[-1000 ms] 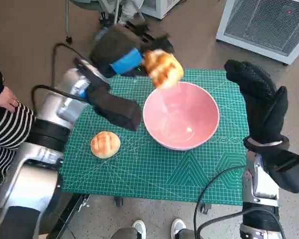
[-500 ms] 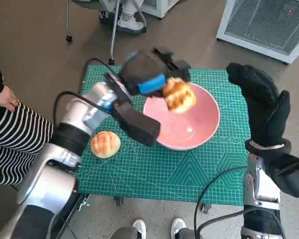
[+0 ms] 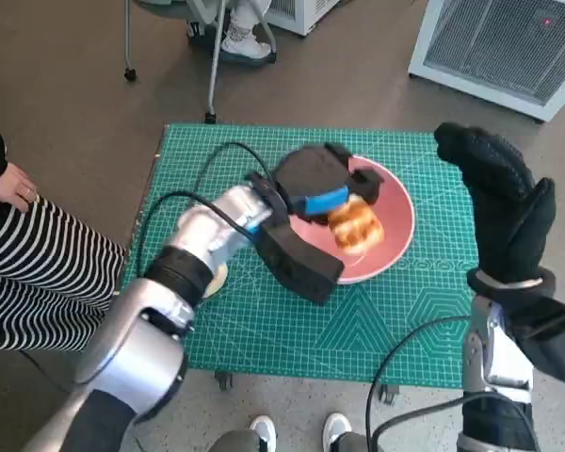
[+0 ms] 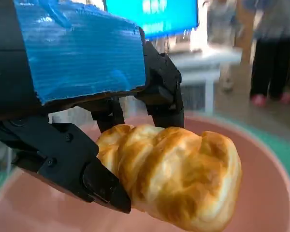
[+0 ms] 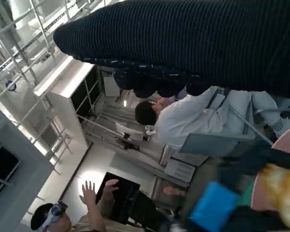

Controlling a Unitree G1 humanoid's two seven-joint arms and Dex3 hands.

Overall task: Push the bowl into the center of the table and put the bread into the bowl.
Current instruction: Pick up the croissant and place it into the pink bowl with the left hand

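My left hand [image 3: 318, 181] grips a golden bread roll [image 3: 356, 227] and holds it low inside the pink bowl [image 3: 400, 218], which sits right of the mat's middle. The left wrist view shows the black fingers [image 4: 101, 181] clamped on the roll [image 4: 179, 176], with the bowl's pink wall [image 4: 275, 174] close behind. A second roll [image 3: 217, 276] lies on the green mat [image 3: 358, 330], mostly hidden by my left forearm. My right hand [image 3: 499, 202] is raised at the table's right edge, fingers spread and holding nothing. The right wrist view catches the roll [image 5: 282, 191] and the bowl's rim [image 5: 275, 147].
A person in striped bottoms [image 3: 28, 273] sits at the left, a hand [image 3: 9, 185] near the table. A white grilled unit [image 3: 508, 47] stands at the back right, chair legs [image 3: 217, 56] behind the table. Two feet [image 3: 297, 431] show at the front edge. People appear in the right wrist view.
My left hand has carried the roll rightward and down, from above the bowl's far left rim into the bowl. The forearm now covers most of the second roll. The right hand barely moved.
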